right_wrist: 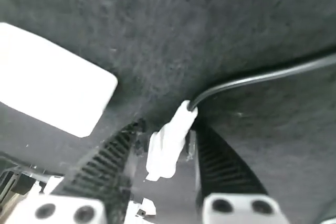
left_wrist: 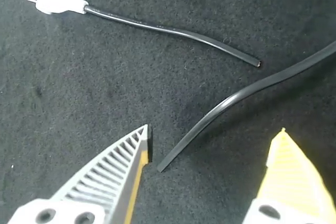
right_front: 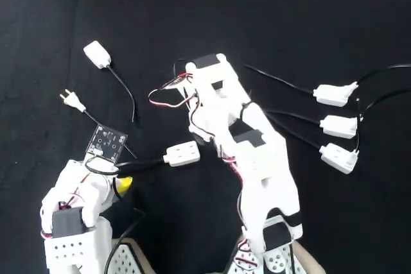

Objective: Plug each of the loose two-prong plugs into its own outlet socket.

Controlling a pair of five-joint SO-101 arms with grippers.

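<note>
In the foreground the left gripper (left_wrist: pixel 215 131) stands spread wide over the black cloth (left_wrist: pixel 94 87), a loose black cord (left_wrist: pixel 236 98) ending between its fingers at mid-frame, a white two-prong plug (left_wrist: pixel 55 1) in a far corner.

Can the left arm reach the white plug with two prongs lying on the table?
Probably yes. The left gripper is open, and the two-prong plug lies in plain sight on bare cloth. Only a thin black cable lies close to the gripper.

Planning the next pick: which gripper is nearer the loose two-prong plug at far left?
Left. The left gripper hangs open some way from the loose plug; the right gripper, part open around another plug, sits farther off near the middle of the table.
</note>
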